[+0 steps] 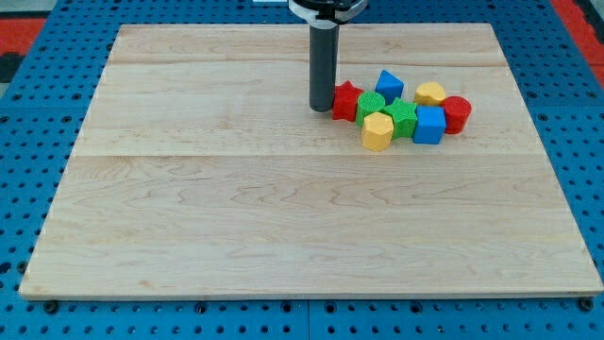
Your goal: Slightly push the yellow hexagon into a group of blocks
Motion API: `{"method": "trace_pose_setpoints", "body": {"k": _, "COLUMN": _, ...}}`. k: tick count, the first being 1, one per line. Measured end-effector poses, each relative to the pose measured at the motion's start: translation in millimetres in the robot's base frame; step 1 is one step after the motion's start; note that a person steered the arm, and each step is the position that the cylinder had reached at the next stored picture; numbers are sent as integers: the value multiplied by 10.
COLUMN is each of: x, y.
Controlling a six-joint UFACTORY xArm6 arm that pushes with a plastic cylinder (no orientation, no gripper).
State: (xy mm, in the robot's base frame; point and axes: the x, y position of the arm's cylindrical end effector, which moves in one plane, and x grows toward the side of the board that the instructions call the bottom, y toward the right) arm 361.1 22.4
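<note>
The yellow hexagon (pixel 377 130) is already pressed against the green blocks (pixel 399 117); little remains. My tip (pixel 322 110), fingerless, is touching the red star (pixel 346 99).

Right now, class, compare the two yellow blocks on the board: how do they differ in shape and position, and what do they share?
The yellow hexagon has flat sides and corners; the other yellow block has a rounded top. The yellow hexagon sits at the cluster's bottom edge, below the green blocks; the other yellow block sits at the top, towards the view's right. The yellow hexagon lies nearer my tip. Both are yellow and both touch neighbouring blocks in the cluster.
</note>
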Motion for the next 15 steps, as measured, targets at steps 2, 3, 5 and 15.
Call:
{"method": "trace_pose_setpoints", "body": {"k": 2, "x": 95, "y": 106}}
{"method": "trace_pose_setpoints", "body": {"k": 3, "x": 537, "y": -120}}
{"method": "trace_pose_setpoints", "body": {"k": 5, "x": 659, "y": 227}}
{"method": "trace_pose_setpoints", "body": {"k": 15, "x": 787, "y": 684}}
